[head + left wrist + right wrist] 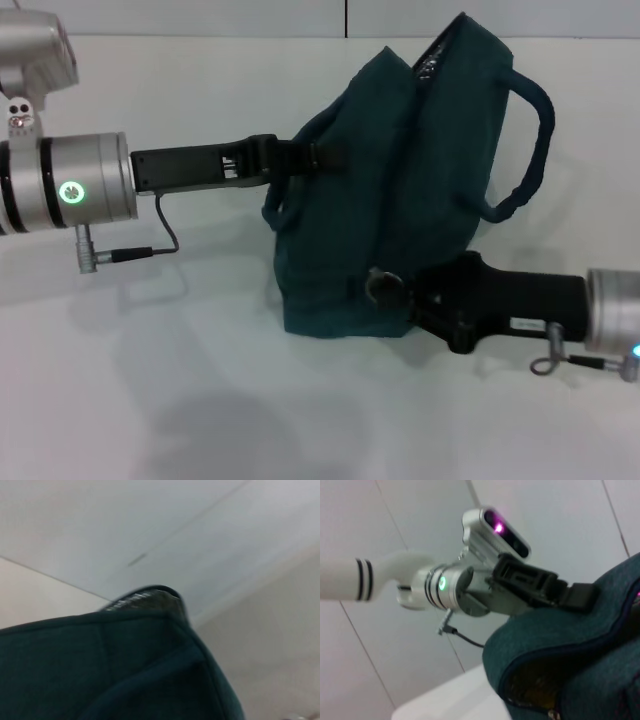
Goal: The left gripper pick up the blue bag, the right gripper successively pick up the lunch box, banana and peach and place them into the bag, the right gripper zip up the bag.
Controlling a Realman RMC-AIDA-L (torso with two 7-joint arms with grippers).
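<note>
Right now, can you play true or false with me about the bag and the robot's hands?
1. The bag is red. False: it is dark blue-green.
2. The left hand is at the bag's upper edge. True.
3. The right hand is high above the bag. False: it is low, against the bag's front near the bottom.
4. A banana lies on the table next to the bag. False: none shows there.
5. One loop handle sticks out from the bag on the side away from the left hand. True.
</note>
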